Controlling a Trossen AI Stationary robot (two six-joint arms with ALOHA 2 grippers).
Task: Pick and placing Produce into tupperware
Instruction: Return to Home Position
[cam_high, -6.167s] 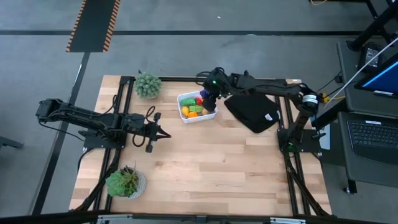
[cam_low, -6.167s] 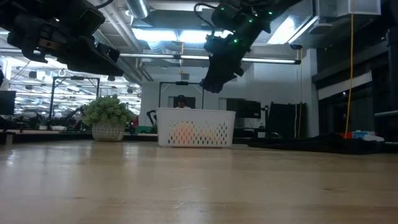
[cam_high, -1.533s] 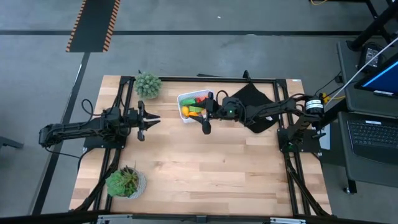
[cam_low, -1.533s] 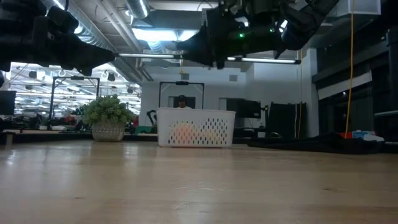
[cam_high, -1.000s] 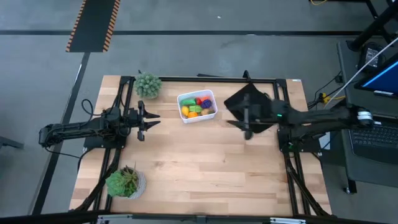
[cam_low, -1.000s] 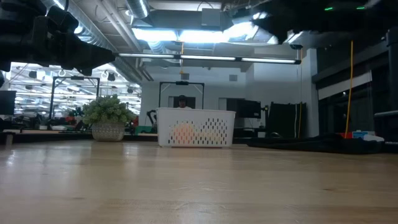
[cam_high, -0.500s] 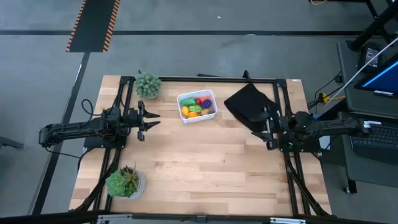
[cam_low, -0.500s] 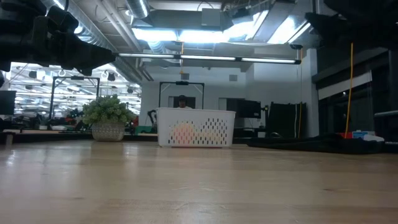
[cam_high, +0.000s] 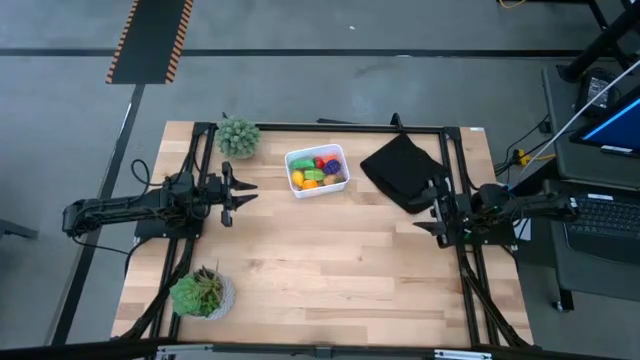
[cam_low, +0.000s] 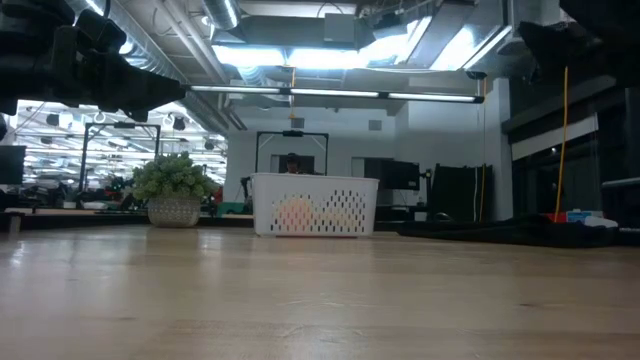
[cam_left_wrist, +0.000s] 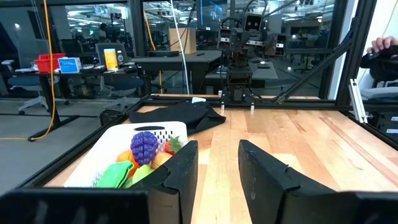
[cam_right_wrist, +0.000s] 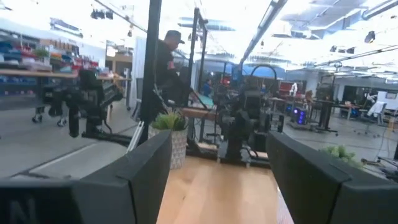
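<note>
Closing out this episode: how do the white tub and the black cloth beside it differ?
The white tub is a walled rectangle with rounded corners; the black cloth lies flat. The tub holds the produce; the cloth carries nothing. The tub looks smaller than the cloth. Both sit on the far half of the table, side by side, apart.

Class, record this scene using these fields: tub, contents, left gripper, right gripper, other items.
tub: white tupperware on the table, beside the black cloth
contents: colourful toy produce inside; none seen loose
left gripper: open, empty, at the table's left side
right gripper: open, empty, at the right side
other items: two potted plants
</note>
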